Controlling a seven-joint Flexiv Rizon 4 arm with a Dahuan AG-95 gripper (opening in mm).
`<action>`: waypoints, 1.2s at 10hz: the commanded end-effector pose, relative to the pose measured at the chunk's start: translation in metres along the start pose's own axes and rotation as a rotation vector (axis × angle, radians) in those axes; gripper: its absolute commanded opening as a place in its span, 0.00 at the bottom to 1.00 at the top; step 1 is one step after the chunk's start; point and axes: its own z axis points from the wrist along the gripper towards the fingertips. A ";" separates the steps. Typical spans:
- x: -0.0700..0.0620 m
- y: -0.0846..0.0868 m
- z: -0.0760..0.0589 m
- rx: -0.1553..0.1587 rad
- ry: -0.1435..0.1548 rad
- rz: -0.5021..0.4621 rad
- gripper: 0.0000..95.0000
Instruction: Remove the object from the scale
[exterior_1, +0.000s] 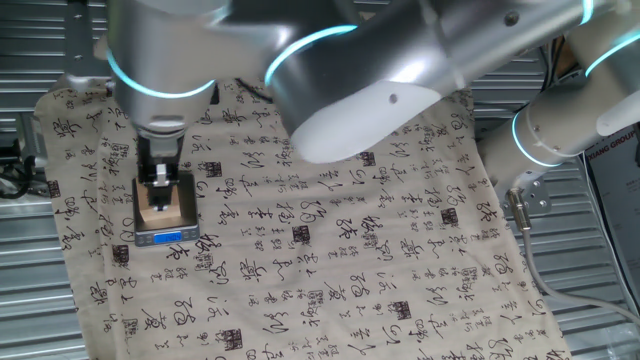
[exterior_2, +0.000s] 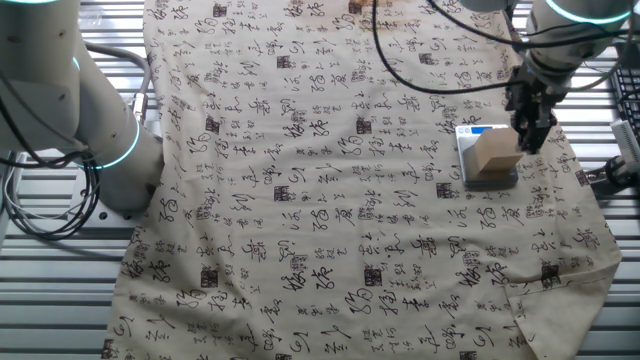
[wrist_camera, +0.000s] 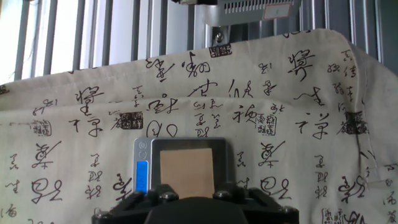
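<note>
- We see a cream calligraphy-printed cloth (exterior_2: 320, 190) covering the slatted metal worktop (exterior_2: 60, 290).
- The black two-finger claw (exterior_1: 160, 186) hovers over the light-tan wooden block (exterior_2: 496, 153) on the small silver-grey digital scale (wrist_camera: 142, 163); it is about half open.

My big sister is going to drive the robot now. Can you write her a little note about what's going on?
Gripper: hovering over the small light-tan wooden block; it is about half open.
Block: sits on the dark platform of the small silver-grey digital scale with the blue display.
Scale: on the cream cloth printed with black writing, near one edge.
Done: arm brought to the block.
Left: grip it, lift it, set it down on the cloth.
</note>
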 end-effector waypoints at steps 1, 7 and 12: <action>-0.001 0.000 0.007 0.001 -0.008 -0.005 1.00; -0.001 0.000 0.027 0.000 -0.014 -0.004 1.00; 0.003 0.008 0.043 0.001 -0.016 -0.002 0.80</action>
